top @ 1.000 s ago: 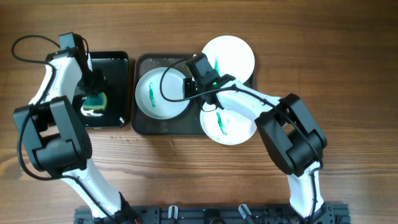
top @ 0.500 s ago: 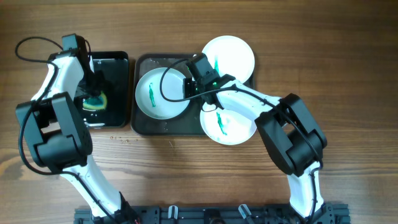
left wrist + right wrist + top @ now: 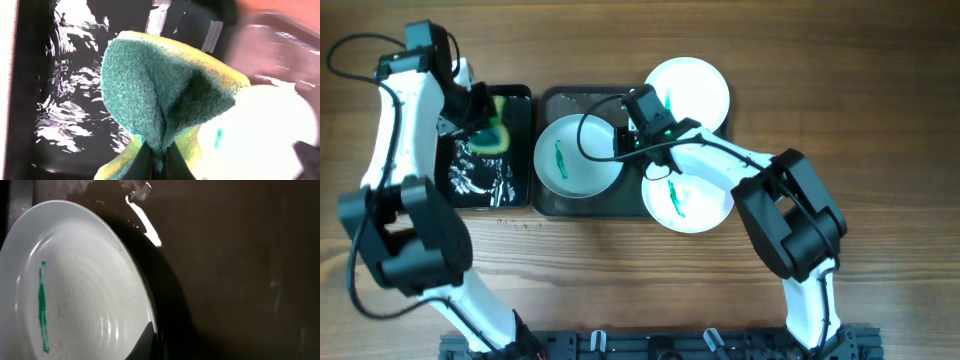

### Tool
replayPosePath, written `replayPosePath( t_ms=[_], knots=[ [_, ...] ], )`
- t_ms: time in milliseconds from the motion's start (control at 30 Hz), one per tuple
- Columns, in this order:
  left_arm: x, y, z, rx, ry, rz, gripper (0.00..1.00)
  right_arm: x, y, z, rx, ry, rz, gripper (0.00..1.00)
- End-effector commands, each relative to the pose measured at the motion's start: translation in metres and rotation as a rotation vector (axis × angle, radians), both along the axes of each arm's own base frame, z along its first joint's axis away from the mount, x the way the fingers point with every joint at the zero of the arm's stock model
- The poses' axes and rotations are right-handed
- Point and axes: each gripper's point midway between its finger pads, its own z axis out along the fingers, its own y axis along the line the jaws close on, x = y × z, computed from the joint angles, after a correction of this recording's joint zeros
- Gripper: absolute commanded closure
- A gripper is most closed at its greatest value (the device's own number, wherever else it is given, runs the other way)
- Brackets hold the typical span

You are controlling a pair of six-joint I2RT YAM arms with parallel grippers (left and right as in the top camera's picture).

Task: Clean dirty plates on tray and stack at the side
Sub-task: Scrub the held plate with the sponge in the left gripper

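Green coarse-fibred sponge (image 3: 150, 85), creased; glossy round white plate (image 3: 85, 295).

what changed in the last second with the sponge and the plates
The left gripper closed on the sponge and lifted it out of the black container, carrying it toward the far corner next to the tray. The water now ripples. The right gripper stayed clamped on the rim of the middle plate, which barely shifted. The far plate and near plate did not move.
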Motion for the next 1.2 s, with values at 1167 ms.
replayPosePath(
  t_ms=[1167],
  knots=[
    [-0.051, -0.205, -0.140, -0.214, 0.193, -0.328, 0.96, 0.005, -0.047, -0.020, -0.013, 0.174, -0.159, 0.96]
  ],
)
